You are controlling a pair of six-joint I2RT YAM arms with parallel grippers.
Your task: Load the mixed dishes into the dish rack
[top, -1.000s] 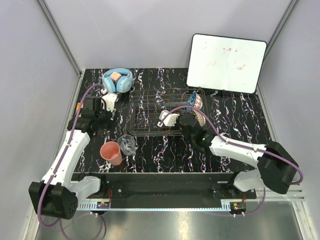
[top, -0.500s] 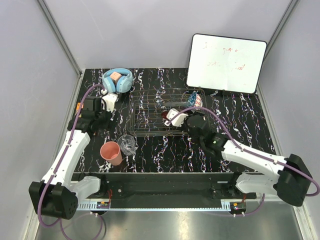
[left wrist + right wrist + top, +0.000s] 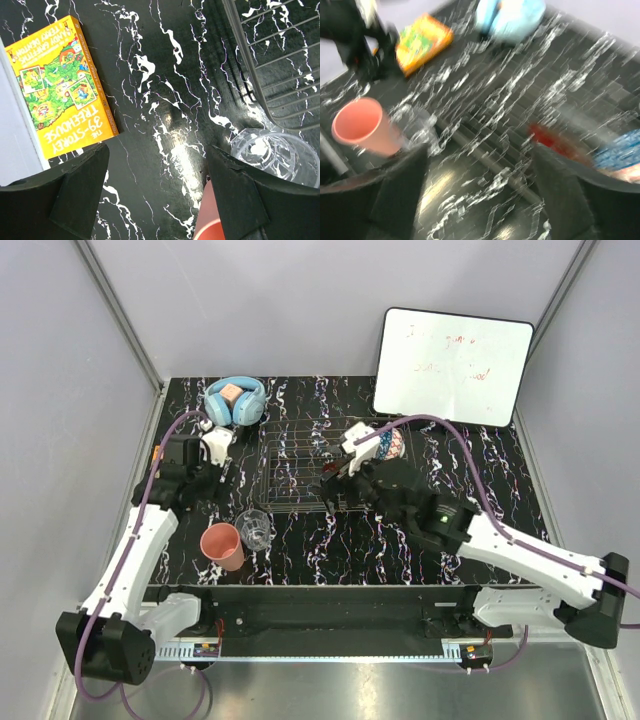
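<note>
Starting at the left, an orange picture book (image 3: 60,85) lies flat on the table (image 3: 310,535). The left claw (image 3: 157,160) hangs over bare table beside it, fingers wide apart and holding nothing. Nearer the arm bases, the salmon-pink cup (image 3: 222,544) stands upright with the clear tumbler (image 3: 255,528) just beside it. Both are outside the dish rack (image 3: 290,465), near its front-left corner. Over the rack the right claw (image 3: 480,165) hovers, likewise spread and empty, its view blurred. A blue patterned bowl (image 3: 383,447) and something red, probably the plate (image 3: 551,140), sit at the rack's right end. Cup and tumbler look like the pieces left to load. The left claw is closer. It should put one finger inside a rim and one outside, then lift straight up so the neighbour is not tipped.
</note>
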